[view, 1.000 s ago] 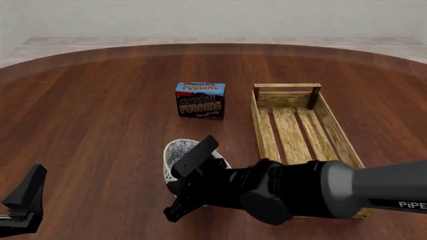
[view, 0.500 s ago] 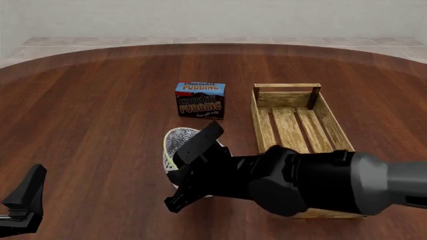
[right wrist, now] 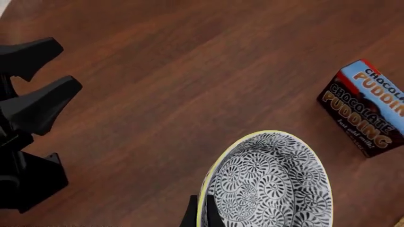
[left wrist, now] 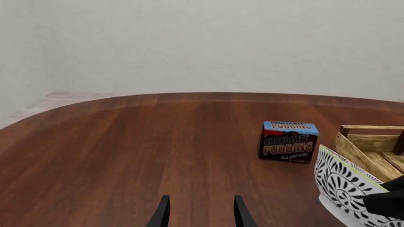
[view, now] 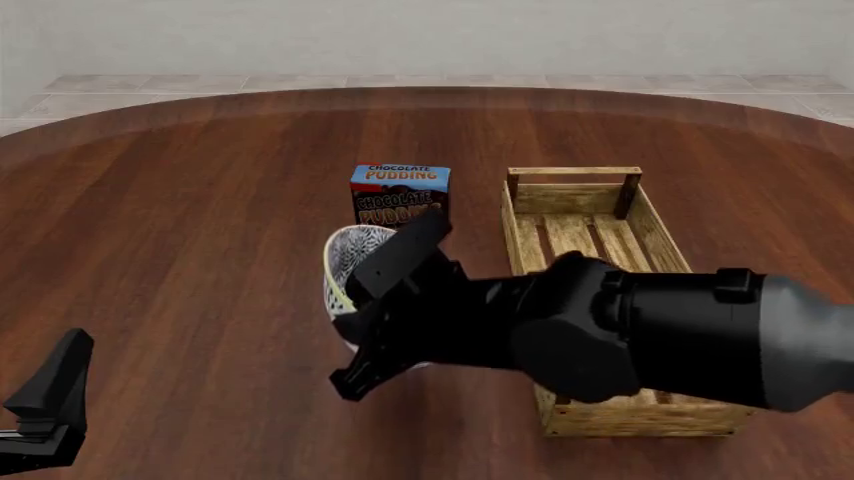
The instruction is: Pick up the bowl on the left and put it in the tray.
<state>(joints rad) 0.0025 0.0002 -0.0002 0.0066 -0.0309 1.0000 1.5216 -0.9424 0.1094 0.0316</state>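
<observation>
The bowl (view: 350,258), patterned blue-grey and white with a cream rim, hangs tilted above the table, just in front of the pudding box. My right gripper (view: 350,335) is shut on its rim; the right wrist view shows the rim of the bowl (right wrist: 268,184) pinched between the fingers (right wrist: 191,216). The bowl (left wrist: 344,187) also shows at the edge of the left wrist view. The tray (view: 513,230), a long light-wood slatted crate, lies to the bowl's right, partly hidden by my right arm. My left gripper (view: 47,395) stands open near the front left corner, holding nothing (left wrist: 200,215).
A chocolate pudding box (view: 400,190) stands upright behind the bowl, left of the tray's far end (left wrist: 369,142). The left gripper's dark fingers (right wrist: 31,94) show in the right wrist view. Bare brown wood table (view: 187,220) stretches to the left.
My right arm has raised the bowl and carried it farther from me, now overlapping the pudding box in the front view. The left gripper has not moved.
</observation>
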